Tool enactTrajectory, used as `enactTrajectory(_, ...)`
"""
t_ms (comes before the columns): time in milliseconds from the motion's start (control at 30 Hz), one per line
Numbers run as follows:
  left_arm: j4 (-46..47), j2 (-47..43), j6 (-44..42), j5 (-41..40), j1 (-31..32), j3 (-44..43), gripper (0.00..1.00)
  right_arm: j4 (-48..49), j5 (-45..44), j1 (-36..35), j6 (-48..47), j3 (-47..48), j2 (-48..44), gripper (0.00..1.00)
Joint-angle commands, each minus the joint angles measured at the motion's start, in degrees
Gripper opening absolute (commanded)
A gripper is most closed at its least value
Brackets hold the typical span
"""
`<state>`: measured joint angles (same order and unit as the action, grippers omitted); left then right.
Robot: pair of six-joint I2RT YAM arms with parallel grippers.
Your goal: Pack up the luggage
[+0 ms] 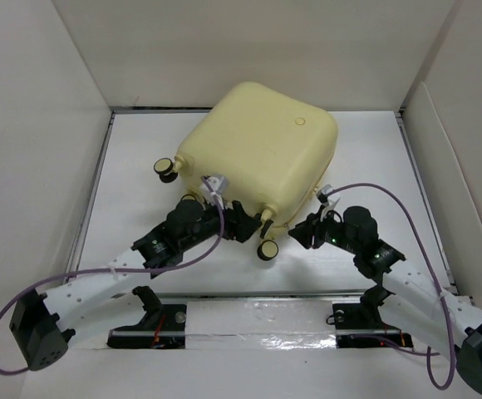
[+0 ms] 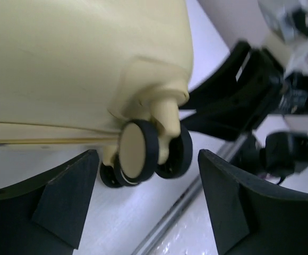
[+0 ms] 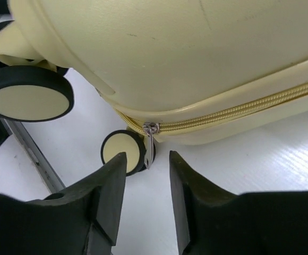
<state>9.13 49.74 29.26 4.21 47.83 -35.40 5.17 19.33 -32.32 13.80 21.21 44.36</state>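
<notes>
Luggage: the luggage point(image 1: 258, 141) lies flat and shell-up at the middle of the table point(image 1: 141, 166), toward the far side, its wheeled end turned to the arms.
Left gripper: the left gripper point(image 2: 147, 175) is released and carries nothing; its fingers point(image 2: 63, 202) stand wide apart, with a caster wheel point(image 2: 138, 151) just beyond the gap.
Right gripper: the right gripper point(image 3: 147, 155) is released too, with its jaws parted by a narrow gap and nothing between them. The zipper pull point(image 3: 150, 142) hangs just ahead of the tips.
Zip: right of the slider the teeth look meshed; left of it the wrist view does not settle the matter.
Risk, pull: the tab is thin and dangles freely, so jaws that close off-line would likely knock it aside or pinch air.
Risk, shell: the case rests on smooth casters and a curved shell. A tug along the zip with nothing bracing it could slide or swivel the whole case.
Risk, arms: both wrists crowd the same near edge, close beside each other, so a sweep along the seam could bring them into contact.
Risk, wheel: the left fingers bracket a caster, so closing there may only roll it.
Surface: white, matte, faintly ribbed sheet, with a shiny strip point(image 1: 258, 320) along the near edge.
Room: plain pale walls point(image 1: 41, 125) box in the left, far and right sides.
</notes>
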Motion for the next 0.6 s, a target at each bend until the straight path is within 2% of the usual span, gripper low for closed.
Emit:
enactTrajectory(0,3.27,3.25,-4.46,2.04,6.1,-2.03,0.74,1.07,-2.37,-0.73,-0.88,1.72,1.86,0.45)
enactTrajectory(133,0.29,8.18,-5.96,1.24,7.45,-5.47,0.78,1.6,-2.81,-0.73,-2.64,4.27,5.91,0.46)
enactTrajectory(233,2.2,8.71,-6.05,1.15,7.45,-4.95,0.78,2.91,-2.55,-0.73,-2.82,5.51,8.37,0.46)
enactTrajectory(433,2.39,11.96,-6.84,1.15,7.45,-6.35,0.72,8.0,-0.52,-1.26,-1.85,5.42,12.24,0.45)
enactTrajectory(533,3.87,12.84,-6.93,1.24,7.45,-6.09,0.66,9.76,-0.96,-2.4,-1.15,5.24,14.08,0.38)
enactTrajectory(567,4.32,13.02,-7.02,1.33,7.45,-6.17,0.65,10.38,-1.49,-2.4,-0.8,5.07,14.87,0.27)
